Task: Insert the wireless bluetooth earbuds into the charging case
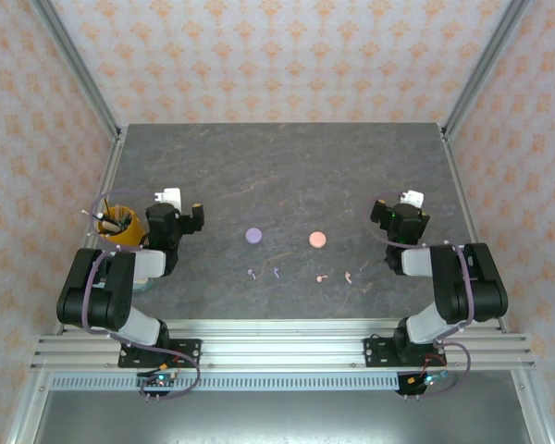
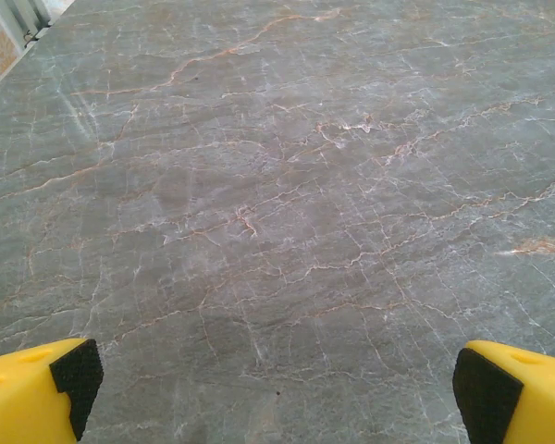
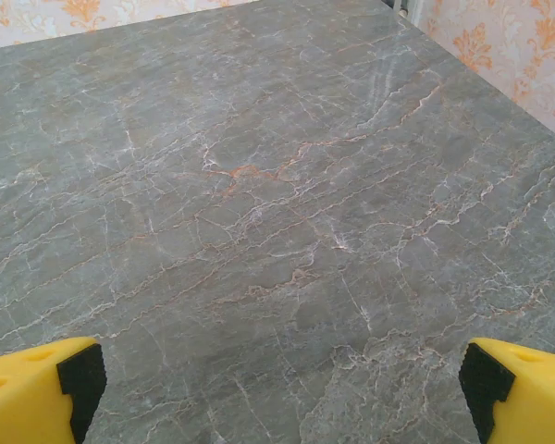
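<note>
The left hand (image 2: 277,379) and right hand (image 3: 282,384) hang spread, holding nothing. Left should drop squarely over 1 purple earbud (image 1: 251,273), pinching its stem lightly.

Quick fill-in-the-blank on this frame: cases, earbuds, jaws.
1. The purple case lies on the ____ arm's side of the pink case.
2. The pink earbuds number ____.
3. The purple earbuds lie nearest the ____ case.
4. The left gripper and right gripper hold their jaws ____.
Missing: left; two; purple; open.
</note>
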